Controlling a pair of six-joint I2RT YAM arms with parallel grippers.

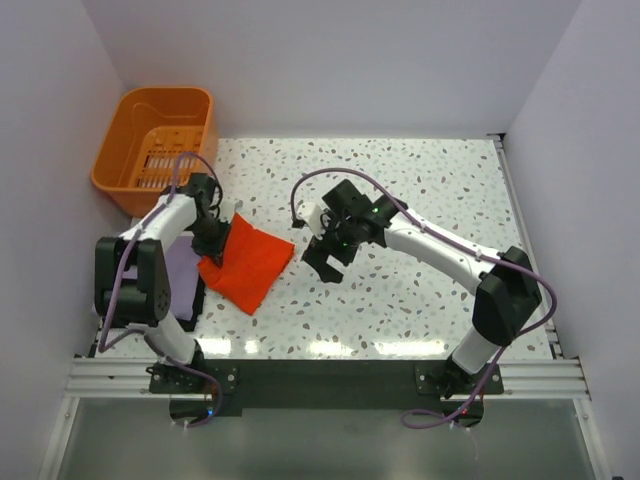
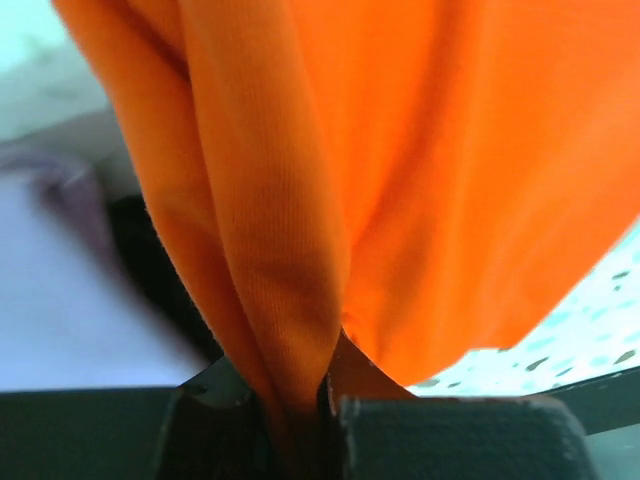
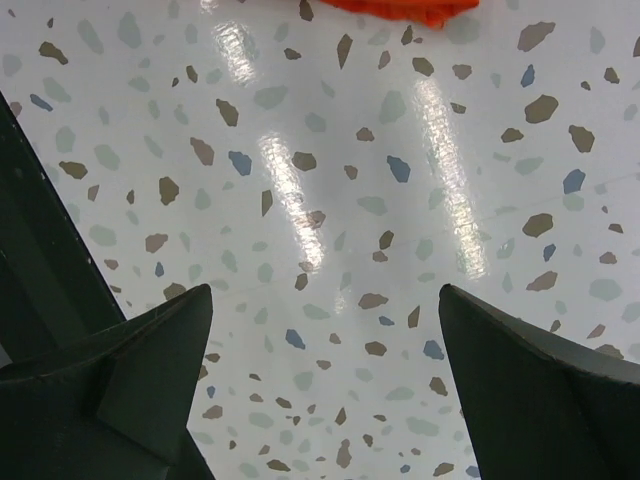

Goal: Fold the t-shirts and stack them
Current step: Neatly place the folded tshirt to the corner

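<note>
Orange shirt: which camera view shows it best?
The top external view: only there nearly the whole orange shirt is visible. The left wrist view shows just close-up folds; the right wrist view, a sliver at its top edge.

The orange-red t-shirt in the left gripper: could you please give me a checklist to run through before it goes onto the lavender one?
1. Left gripper grip on the orange-red t-shirt: ok, cloth pinched between shut jaws.
2. Right gripper free: ok, open and empty over the table.
3. Right gripper apart from the shirt: ok.
4. Lavender t-shirt flat for stacking: cannot tell, the left arm hides part of it.
5. Orange-red fold tidy: cannot tell, bunched at the grip.
</note>
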